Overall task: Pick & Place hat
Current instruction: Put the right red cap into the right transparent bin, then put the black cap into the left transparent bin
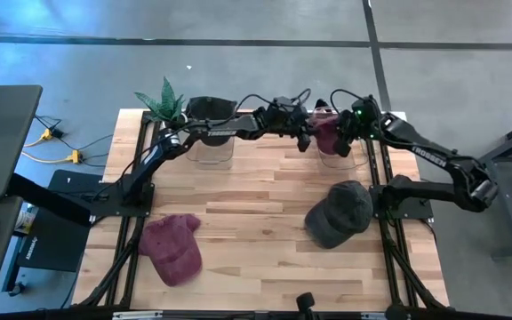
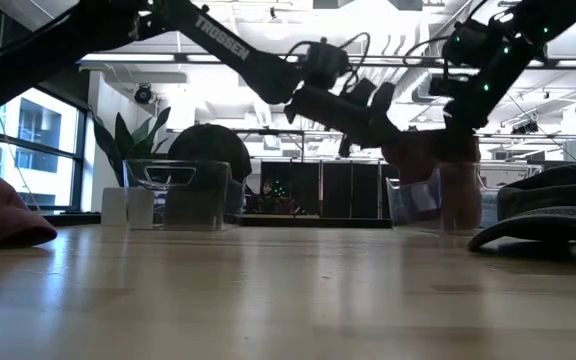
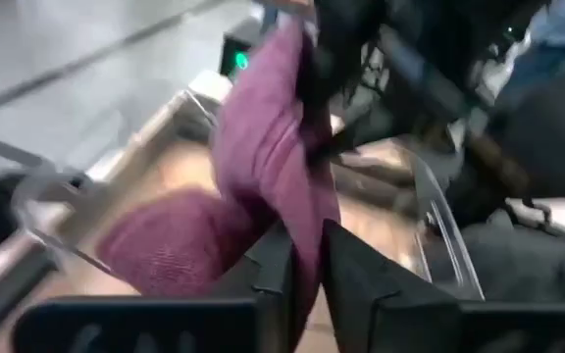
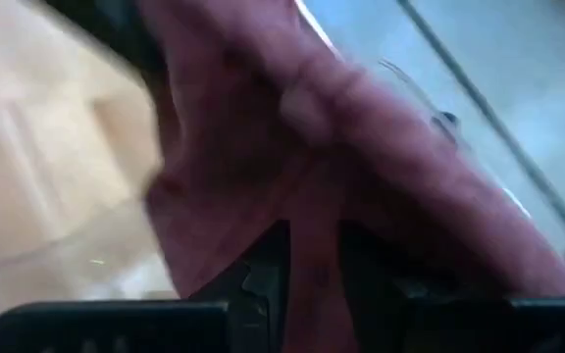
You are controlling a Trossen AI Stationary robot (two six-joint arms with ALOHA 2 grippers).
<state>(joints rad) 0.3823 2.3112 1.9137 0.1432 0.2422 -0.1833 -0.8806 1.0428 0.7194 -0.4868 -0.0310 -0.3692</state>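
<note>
A maroon hat (image 1: 325, 132) hangs over a clear bin (image 1: 334, 158) at the table's far right, held between both arms. My left gripper (image 1: 306, 138) is shut on it from the bin's left. My right gripper (image 1: 341, 140) is shut on it from the bin's right. In the low view the hat (image 2: 430, 160) droops into the bin (image 2: 418, 205). A second maroon hat (image 1: 172, 249) lies on the table at the near left. A dark grey cap (image 1: 340, 213) lies on its brim at the near right. My left gripper pinches a fold of the maroon hat's cloth (image 3: 307, 230) between its two fingers (image 3: 273, 275), coming level from the table's left. The hat's bulk (image 3: 165, 245) sags beyond the fingers into the bin. My right gripper pinches the hat's cloth (image 4: 312, 221) between its two fingers (image 4: 263, 270), coming from the table's right; which part of the hat this is, I cannot tell. The cloth bunches beyond the fingers.
A second clear bin (image 1: 210, 147) at the far middle holds a black hat (image 1: 210, 110). A green plant (image 1: 164, 100) stands at the far left corner. The wooden tabletop (image 1: 256, 222) lies bare between the two loose hats.
</note>
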